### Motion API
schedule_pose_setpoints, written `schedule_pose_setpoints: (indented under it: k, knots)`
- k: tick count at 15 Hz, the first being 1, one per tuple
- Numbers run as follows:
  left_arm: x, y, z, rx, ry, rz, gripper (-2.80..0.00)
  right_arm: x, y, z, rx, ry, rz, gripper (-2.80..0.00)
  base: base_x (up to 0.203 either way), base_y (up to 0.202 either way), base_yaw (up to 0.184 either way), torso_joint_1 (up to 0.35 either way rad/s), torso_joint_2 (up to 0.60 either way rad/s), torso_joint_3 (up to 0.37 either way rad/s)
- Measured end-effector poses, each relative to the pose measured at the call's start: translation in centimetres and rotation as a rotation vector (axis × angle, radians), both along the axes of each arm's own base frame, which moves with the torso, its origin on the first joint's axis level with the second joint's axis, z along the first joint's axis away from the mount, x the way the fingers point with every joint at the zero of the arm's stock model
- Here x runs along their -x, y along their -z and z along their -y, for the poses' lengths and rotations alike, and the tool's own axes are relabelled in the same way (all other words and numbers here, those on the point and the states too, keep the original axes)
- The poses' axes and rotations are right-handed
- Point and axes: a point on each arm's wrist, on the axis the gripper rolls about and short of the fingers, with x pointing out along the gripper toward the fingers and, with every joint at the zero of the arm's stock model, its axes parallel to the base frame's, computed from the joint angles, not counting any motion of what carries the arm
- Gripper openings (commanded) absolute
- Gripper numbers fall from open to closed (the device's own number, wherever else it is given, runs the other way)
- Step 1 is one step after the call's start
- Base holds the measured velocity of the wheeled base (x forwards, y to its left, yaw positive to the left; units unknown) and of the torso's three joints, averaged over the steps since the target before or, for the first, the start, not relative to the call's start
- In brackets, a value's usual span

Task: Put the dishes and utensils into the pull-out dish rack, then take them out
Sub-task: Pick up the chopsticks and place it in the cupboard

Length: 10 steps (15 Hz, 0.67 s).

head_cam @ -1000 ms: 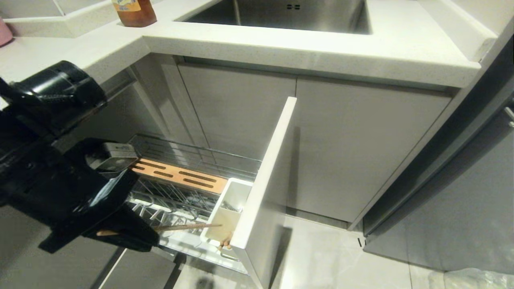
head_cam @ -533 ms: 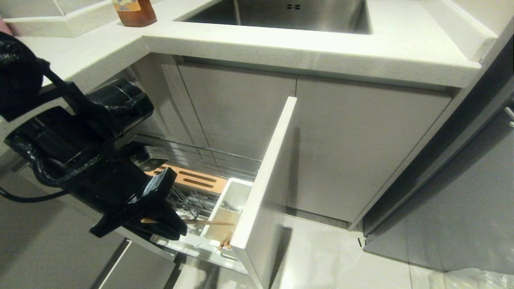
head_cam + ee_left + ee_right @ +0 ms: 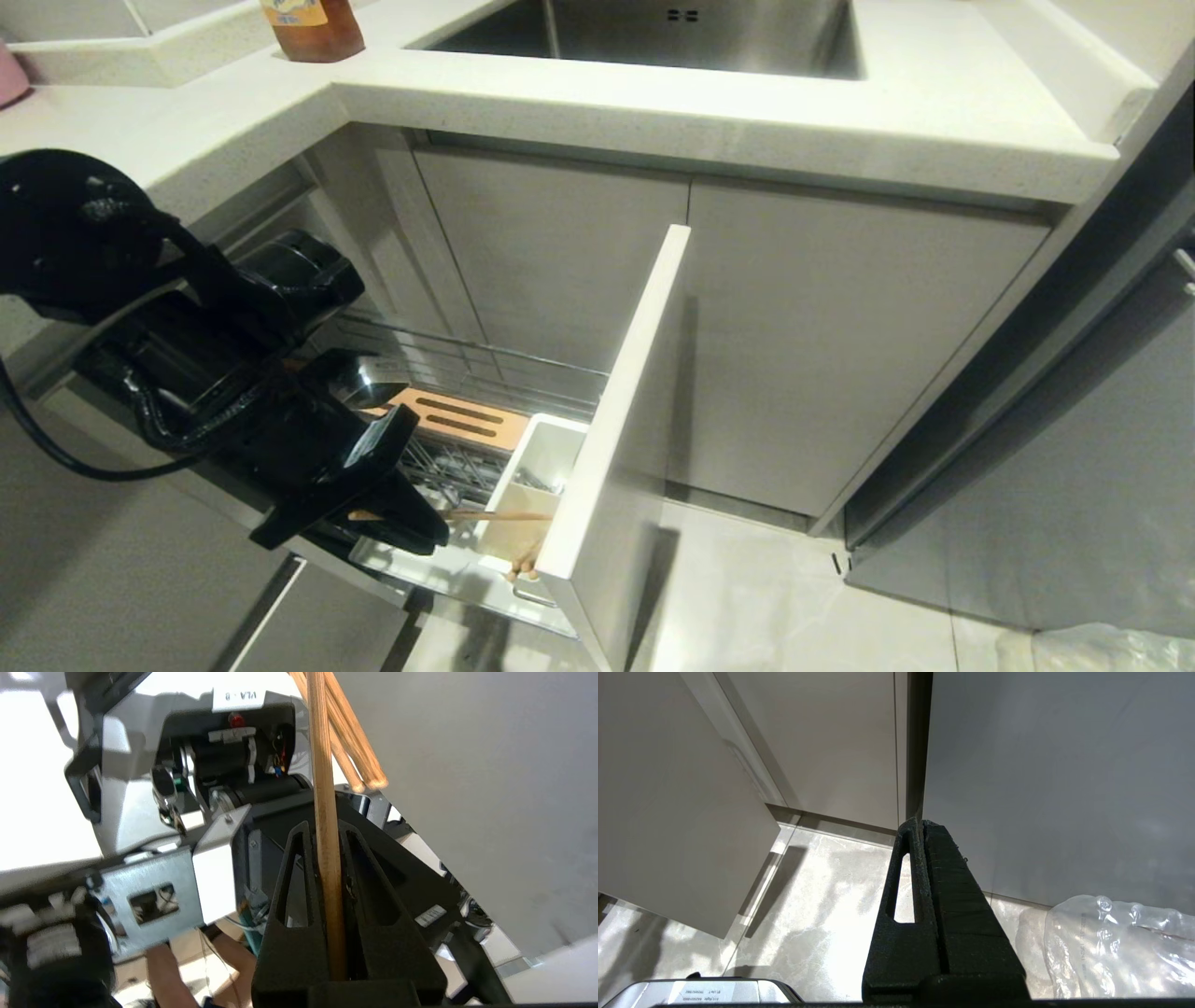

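Observation:
The pull-out dish rack (image 3: 448,462) stands pulled out under the counter, with its wood strip (image 3: 457,418), white utensil box (image 3: 540,457) and pale front panel (image 3: 616,411). My left gripper (image 3: 411,523) hangs over the rack's near edge, shut on one light-wood chopstick (image 3: 499,515) that lies level, its tip over the utensil box. In the left wrist view the chopstick (image 3: 326,858) runs straight between the black fingers (image 3: 299,868) of the left gripper (image 3: 322,828). Other chopstick ends (image 3: 369,777) show beside it, and they poke out low by the box (image 3: 521,563). The dishes are out of view. My right gripper (image 3: 922,823) is shut and parked over the floor.
The two-door cabinet (image 3: 747,327) is closed behind the rack, under the counter with the sink (image 3: 653,28) and an orange bottle (image 3: 313,28). Crumpled clear plastic (image 3: 1120,942) lies on the floor tiles at the right. A person's arm (image 3: 163,970) shows in the left wrist view.
My left arm has swung right and further over the rack with the chopstick in its grip. The stick's tip has moved further across the utensil box.

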Motion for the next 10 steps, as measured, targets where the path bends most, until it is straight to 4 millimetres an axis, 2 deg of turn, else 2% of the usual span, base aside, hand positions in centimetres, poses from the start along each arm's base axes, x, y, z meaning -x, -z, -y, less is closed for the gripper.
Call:
schedule_pose_setpoints:
  k: [4,10]
  knots:
    - [-0.5,1.4,-0.8,-0.009,0.036,0.018,-2.80,0.0,0.0,0.0,0.000,0.000,0.000,-2.80,0.000,0.000,0.000,0.000,0.00,0.000]
    - [-1.7,2.6,-0.5,-0.013,0.041,0.007,-2.80,0.0,0.0,0.0,0.000,0.000,0.000,-2.80,0.000,0.000,0.000,0.000,0.00,0.000]
